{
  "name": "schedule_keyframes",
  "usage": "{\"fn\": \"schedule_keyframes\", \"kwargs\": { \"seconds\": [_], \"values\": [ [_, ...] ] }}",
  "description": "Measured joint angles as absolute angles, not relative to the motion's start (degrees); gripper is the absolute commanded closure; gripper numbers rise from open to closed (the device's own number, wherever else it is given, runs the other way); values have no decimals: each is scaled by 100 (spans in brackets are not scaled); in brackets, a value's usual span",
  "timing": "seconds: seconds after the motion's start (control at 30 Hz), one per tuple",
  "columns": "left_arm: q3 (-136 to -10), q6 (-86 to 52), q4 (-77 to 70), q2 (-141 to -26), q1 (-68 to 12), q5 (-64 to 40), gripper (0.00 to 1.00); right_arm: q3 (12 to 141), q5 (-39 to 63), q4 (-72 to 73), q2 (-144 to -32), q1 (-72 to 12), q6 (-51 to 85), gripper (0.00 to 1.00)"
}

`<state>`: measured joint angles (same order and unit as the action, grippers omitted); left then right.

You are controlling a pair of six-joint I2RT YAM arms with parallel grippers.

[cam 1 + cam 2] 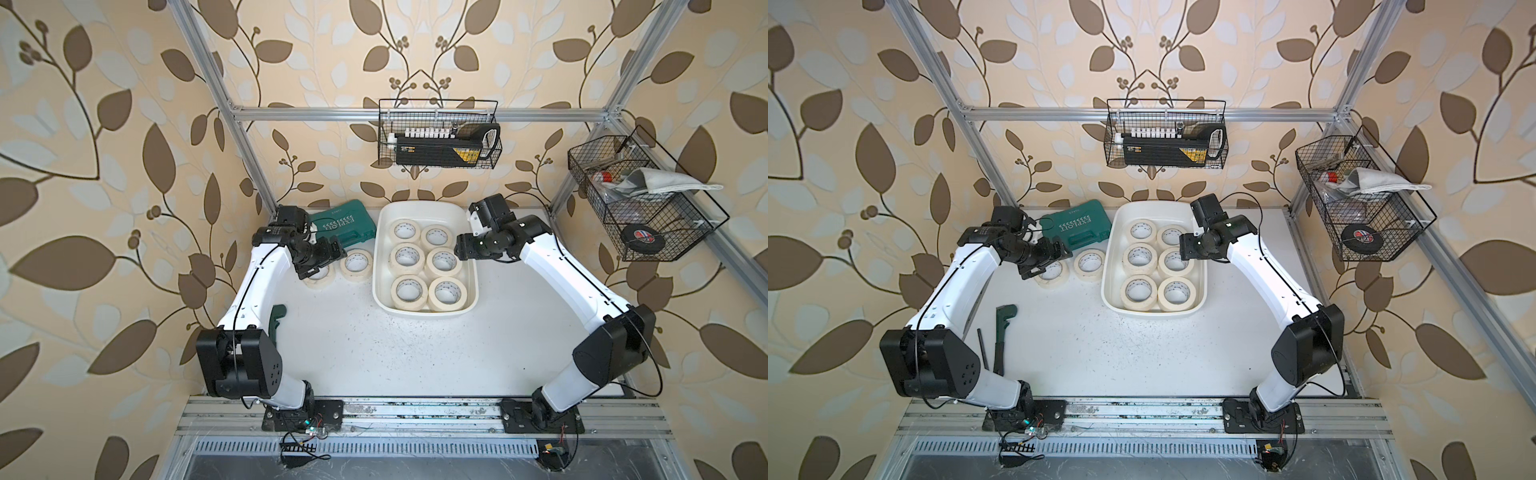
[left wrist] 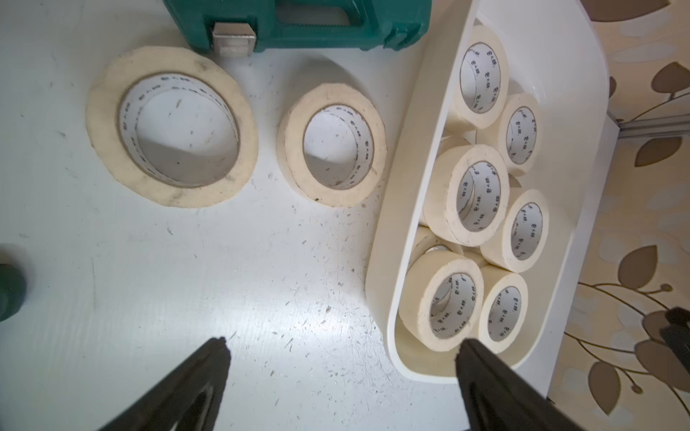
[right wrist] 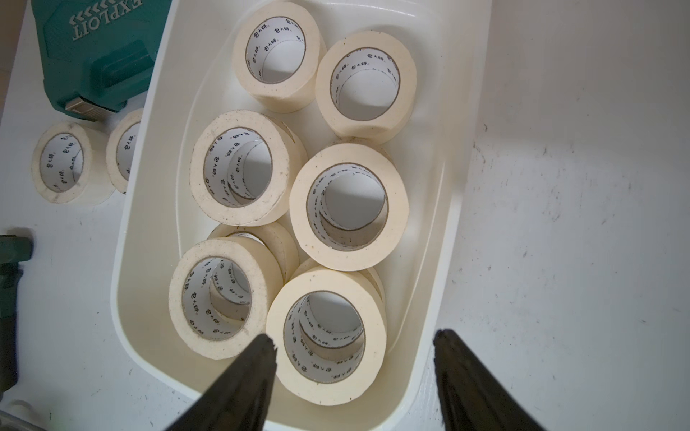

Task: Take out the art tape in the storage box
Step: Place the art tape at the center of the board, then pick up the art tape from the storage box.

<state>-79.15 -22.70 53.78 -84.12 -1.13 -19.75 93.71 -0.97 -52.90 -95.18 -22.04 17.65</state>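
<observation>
Left tool (image 2: 341, 345) of mine stands wide apart and empty, hanging over the white desk (image 1: 374, 353), whose top is scuffed and flecked with dark specks. Cream wallpaper with brown leaves covers the walls. An aluminium frame (image 1: 316, 112) runs around the cell, and two black wire baskets hang from it, the far basket (image 1: 436, 166) and the right basket (image 1: 665, 245). A teal case (image 1: 345, 228) lies at the far left of the desk.

The storage box (image 1: 380, 270) sits at the far middle of the desk. The art tape (image 3: 349, 257) fills it in six stacks, two across and three deep, and some stacks show a second roll underneath. Two loose rolls lie flat on the desk left of the box. The inner roll (image 1: 355, 276) is just beside the box wall. The outer roll (image 2: 171, 194) lies further left, apart from it and partly under my left tool in both top views.

My right tool (image 3: 354, 337) hangs above the right side of the box, its fingers apart and gripping nothing, with a stack of tape below the gap.
</observation>
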Motion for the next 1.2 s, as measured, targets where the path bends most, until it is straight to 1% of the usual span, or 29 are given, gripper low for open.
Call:
{"fn": "schedule_keyframes", "kwargs": {
  "seconds": [0.3, 0.6, 0.93, 1.2],
  "values": [
    [-7603, -2185, 5277, -8031, -119, -2574, 1, 9865, -60, -5319, -10355, -2204, 1402, 32],
    [-7570, -2178, 5183, -7841, -381, -2668, 1, 10792, -60, -5808, -11566, -2158, 993, 32],
    [-7572, -2167, 5083, -7874, -423, -2783, 1, 11253, -102, -6075, -12237, -1957, 720, 32],
    [-7566, -2171, 5006, -7876, -460, -2875, 1, 11686, -60, -6182, -12669, -1916, 720, 36]
  ]
}}
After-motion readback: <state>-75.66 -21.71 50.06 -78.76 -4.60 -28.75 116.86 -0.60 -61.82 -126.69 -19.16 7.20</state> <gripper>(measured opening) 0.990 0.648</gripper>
